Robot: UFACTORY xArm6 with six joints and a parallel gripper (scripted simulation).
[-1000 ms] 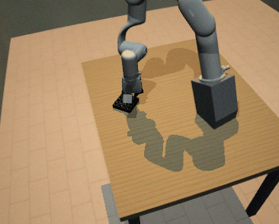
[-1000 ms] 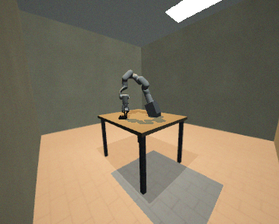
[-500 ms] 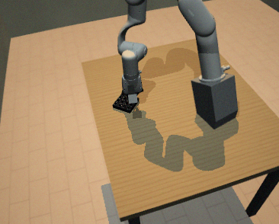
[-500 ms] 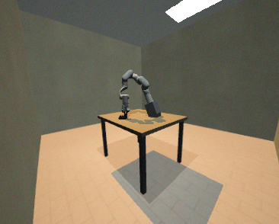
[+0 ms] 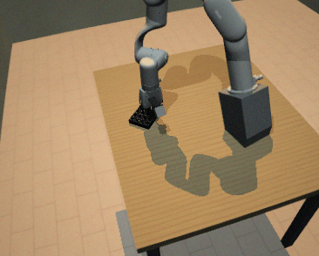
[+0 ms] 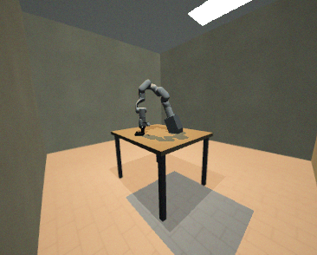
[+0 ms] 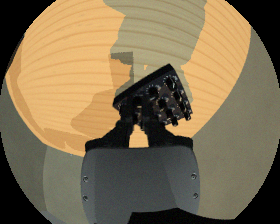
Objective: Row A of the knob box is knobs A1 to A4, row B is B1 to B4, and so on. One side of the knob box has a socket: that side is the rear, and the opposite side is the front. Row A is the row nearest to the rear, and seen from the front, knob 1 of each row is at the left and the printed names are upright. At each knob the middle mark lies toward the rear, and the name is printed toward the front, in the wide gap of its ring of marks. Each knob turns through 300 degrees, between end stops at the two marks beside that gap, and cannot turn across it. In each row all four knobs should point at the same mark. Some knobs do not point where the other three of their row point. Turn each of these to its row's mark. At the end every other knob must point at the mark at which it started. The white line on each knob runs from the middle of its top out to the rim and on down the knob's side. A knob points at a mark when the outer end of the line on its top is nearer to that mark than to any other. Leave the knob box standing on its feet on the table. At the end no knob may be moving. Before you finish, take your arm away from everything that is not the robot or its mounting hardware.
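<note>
A wooden table point(image 5: 244, 183) stands in a grey-walled room. The knob box point(image 5: 140, 117) sits near its edge. The fingers are clenched on one knob.

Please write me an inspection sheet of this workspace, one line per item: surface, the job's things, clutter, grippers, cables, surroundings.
Surface: wooden table on dark legs; arm shadows fall on it.
Job's things: one black knob box stands flat near the table's left edge; knob lines and printed names are too small to read.
Clutter: nothing seen.
Grippers: the gripper is down at the box's far edge with its fingers close together around a knob; a firm grip cannot be confirmed.
Cables: nothing seen.
Surroundings: the arm's grey base block stands on the table's right side; tiled floor, dull green walls, one ceiling light.
</note>
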